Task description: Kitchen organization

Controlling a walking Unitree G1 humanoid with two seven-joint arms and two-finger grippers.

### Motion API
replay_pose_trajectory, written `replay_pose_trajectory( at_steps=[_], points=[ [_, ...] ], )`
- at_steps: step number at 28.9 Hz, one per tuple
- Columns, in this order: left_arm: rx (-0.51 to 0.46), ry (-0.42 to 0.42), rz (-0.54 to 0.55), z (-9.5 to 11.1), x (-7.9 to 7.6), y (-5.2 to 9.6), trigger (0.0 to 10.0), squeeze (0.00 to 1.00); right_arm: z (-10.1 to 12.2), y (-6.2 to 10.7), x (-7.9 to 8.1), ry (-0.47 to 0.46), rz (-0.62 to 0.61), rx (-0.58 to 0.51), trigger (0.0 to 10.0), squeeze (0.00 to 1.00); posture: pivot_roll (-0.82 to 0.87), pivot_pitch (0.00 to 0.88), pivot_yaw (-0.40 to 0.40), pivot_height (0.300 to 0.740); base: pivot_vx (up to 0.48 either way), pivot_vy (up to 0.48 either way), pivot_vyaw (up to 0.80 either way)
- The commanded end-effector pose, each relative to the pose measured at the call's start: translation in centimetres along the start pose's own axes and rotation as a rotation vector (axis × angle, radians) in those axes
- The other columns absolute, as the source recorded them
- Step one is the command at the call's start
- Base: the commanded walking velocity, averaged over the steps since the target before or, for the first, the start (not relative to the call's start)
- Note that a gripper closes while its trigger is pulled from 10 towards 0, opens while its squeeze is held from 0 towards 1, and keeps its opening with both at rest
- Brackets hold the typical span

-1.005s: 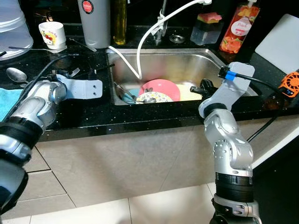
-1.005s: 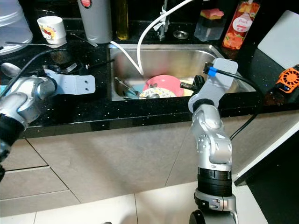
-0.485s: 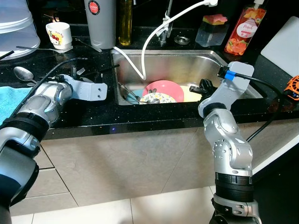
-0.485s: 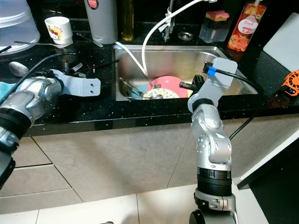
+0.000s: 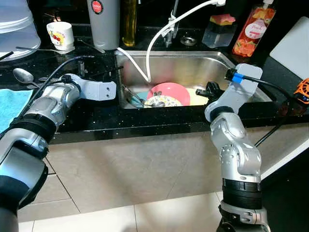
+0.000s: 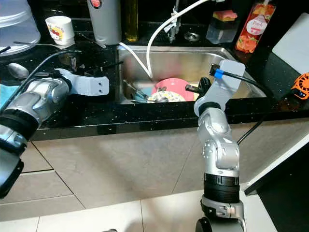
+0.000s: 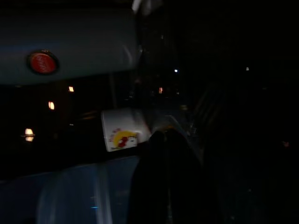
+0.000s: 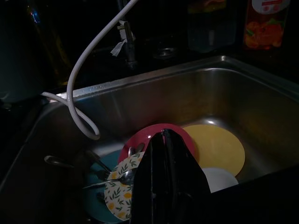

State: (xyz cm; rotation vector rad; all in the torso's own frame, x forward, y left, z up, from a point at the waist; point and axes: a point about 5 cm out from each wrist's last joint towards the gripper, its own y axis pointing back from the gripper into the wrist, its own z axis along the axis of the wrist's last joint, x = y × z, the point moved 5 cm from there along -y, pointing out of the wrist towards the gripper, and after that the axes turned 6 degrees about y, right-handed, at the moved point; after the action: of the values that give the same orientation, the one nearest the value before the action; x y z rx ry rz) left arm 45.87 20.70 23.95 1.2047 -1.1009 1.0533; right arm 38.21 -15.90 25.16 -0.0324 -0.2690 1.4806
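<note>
The steel sink [image 5: 219,60] holds a pink plate [image 5: 170,90], a leaf-patterned plate [image 5: 161,101] with a spoon on it, a yellow plate [image 8: 217,147] and a teal dish [image 8: 96,198]. My right gripper [image 8: 163,134] is shut and empty. It hovers at the sink's front right rim and points in over the plates. My left gripper [image 7: 162,137] hangs over the black counter left of the sink, shut with nothing in it. It points toward a white cartoon mug [image 5: 60,35] and a grey canister [image 5: 102,21].
A white hose [image 5: 153,41] curves from the tap into the sink. A metal spoon [image 5: 21,75] and a blue towel [image 5: 8,104] lie on the left counter. Behind the sink stand an oil bottle [image 5: 128,21], a sponge tub [image 5: 217,26] and a peach soap bottle [image 5: 250,29]. A white board [image 5: 289,46] leans at the right.
My left arm has slid a little to the right along the counter, toward the sink. The head camera shifted slightly. The right arm and the dishes have stayed put.
</note>
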Motion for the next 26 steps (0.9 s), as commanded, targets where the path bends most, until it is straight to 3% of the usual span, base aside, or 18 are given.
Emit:
replay_pose_trajectory(
  at_steps=[1,6,11,12,13,14,15,16,22,26],
  points=[
    [0.023,0.01,-0.081,-0.3,-1.5,-0.2,10.0,1.0,0.4,-0.2,0.0,0.004,0.006,-0.01,10.0,0.0,0.28,0.053,-0.078,0.74,0.0,0.0,0.0],
    [0.051,0.008,-0.154,-0.7,-2.4,-0.2,10.0,1.0,0.4,-0.3,0.2,0.002,0.011,-0.011,10.0,0.0,0.28,0.059,-0.078,0.74,0.0,0.0,0.0],
    [0.073,-0.01,-0.203,-1.0,-1.9,-0.2,10.0,1.0,0.3,-0.1,0.2,0.0,0.008,-0.006,10.0,0.0,0.27,0.066,-0.073,0.74,0.0,0.0,0.0],
    [0.08,-0.013,-0.206,-1.2,-1.6,-0.2,10.0,0.92,0.3,0.0,0.2,0.0,0.006,-0.005,10.0,0.0,0.27,0.069,-0.072,0.74,0.0,0.0,0.0],
    [0.085,-0.015,-0.208,-1.3,-1.5,-0.1,10.0,0.92,0.2,0.0,0.1,0.0,0.004,-0.004,10.0,0.0,0.27,0.069,-0.072,0.74,0.0,0.0,0.0],
    [0.091,-0.025,-0.21,-1.4,-1.3,-0.1,10.0,0.43,0.2,0.1,0.1,0.001,0.003,-0.004,10.0,0.0,0.27,0.073,-0.071,0.74,0.0,0.0,0.0],
    [0.091,-0.025,-0.21,-1.4,-1.3,-0.1,10.0,0.43,0.2,0.1,0.1,0.001,0.003,-0.004,10.0,0.0,0.27,0.073,-0.071,0.74,0.0,0.0,0.0],
    [0.095,-0.027,-0.197,-1.6,-0.5,0.0,10.0,0.0,0.2,0.1,0.0,0.002,0.0,-0.002,10.0,0.0,0.27,0.076,-0.069,0.74,0.0,0.0,0.0],
    [0.101,-0.003,-0.176,-1.8,1.6,0.2,10.0,0.0,0.0,0.1,-0.2,0.001,-0.004,0.003,10.0,0.0,0.28,0.08,-0.072,0.74,0.0,0.0,0.0],
    [0.142,-0.003,-0.188,-2.7,1.3,0.3,10.0,0.0,0.0,0.0,0.1,-0.004,0.003,0.004,10.0,0.0,0.29,0.079,-0.072,0.74,0.0,0.0,0.0]
  ],
)
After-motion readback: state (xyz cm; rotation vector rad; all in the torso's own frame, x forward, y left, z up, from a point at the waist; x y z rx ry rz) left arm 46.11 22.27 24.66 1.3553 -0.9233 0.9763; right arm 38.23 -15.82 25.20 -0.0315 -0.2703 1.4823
